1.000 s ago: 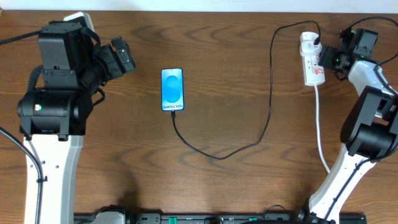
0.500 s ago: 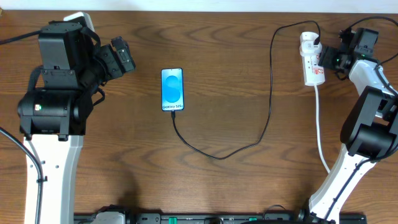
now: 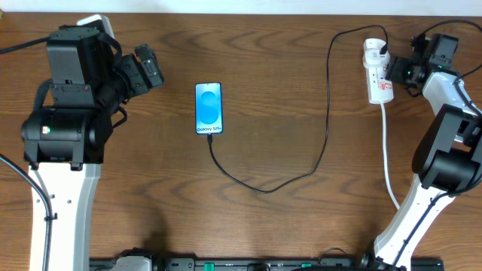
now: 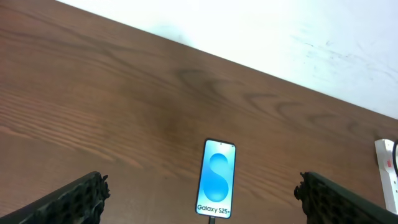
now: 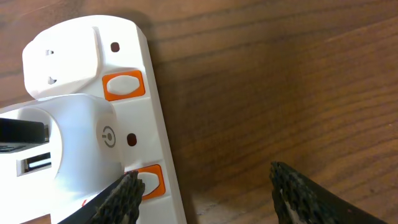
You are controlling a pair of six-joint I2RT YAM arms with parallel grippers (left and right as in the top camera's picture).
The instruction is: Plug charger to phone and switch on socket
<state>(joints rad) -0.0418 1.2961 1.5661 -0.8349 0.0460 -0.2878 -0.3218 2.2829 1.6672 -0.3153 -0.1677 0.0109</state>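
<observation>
The phone [image 3: 208,108] lies face up with the charger [image 3: 328,113] meeting its lower edge. The charger's plug [image 3: 384,51] sits in the socket [image 3: 374,79], well right of the phone, so plugging in looks done. Switching on seems left. The right hand [image 5: 205,180], released, has one finger [image 5: 129,186] beside an orange switch [image 5: 151,179]. Just left of the phone, the left hand [image 3: 154,66] hangs released, holding nothing.

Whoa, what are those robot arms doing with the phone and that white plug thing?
They are getting the phone charging. The black charger cable already runs from the phone's bottom end over to the white socket strip. The right arm's fingers are spread open at the strip, with one tip right by an orange switch, probably to turn it on. The left arm's fingers hang wide open off to the side, touching nothing.
</observation>
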